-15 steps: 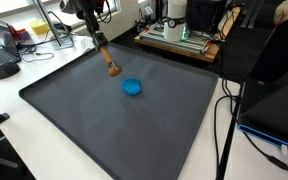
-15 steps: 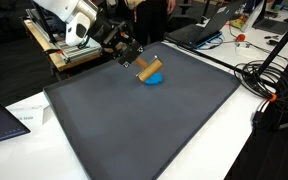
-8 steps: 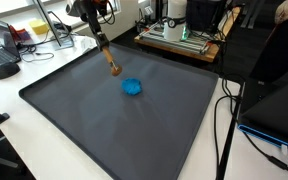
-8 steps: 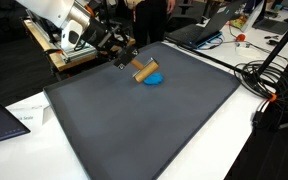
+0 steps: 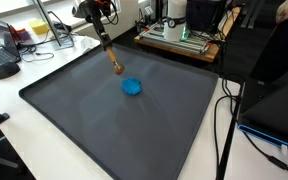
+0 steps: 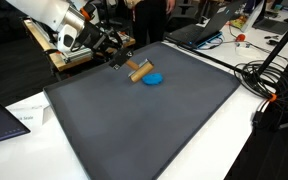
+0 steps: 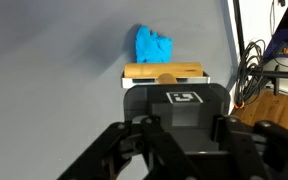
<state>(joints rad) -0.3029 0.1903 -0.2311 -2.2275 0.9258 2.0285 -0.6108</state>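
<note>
Holding one wooden roller (image 7: pixel 162 71), fingers (image 6: pixel 118 60) clamped tight (one blue lump (image 5: pixel 132 87) nearby).

Support: I work over a white table (image 5: pixel 6 100), seen in both exterior views.
Cover: a dark grey mat (image 5: pixel 114 125) lies flat on the table and takes up most of it.
On the mat: a small blue object (image 5: pixel 132 87) rests on its far half; my wrist view shows it crumpled (image 7: pixel 153 46).
On the bare table: black cables (image 6: pixel 260 82) just beside the mat's edge, and a sheet of paper (image 6: pixel 29 113).
</note>
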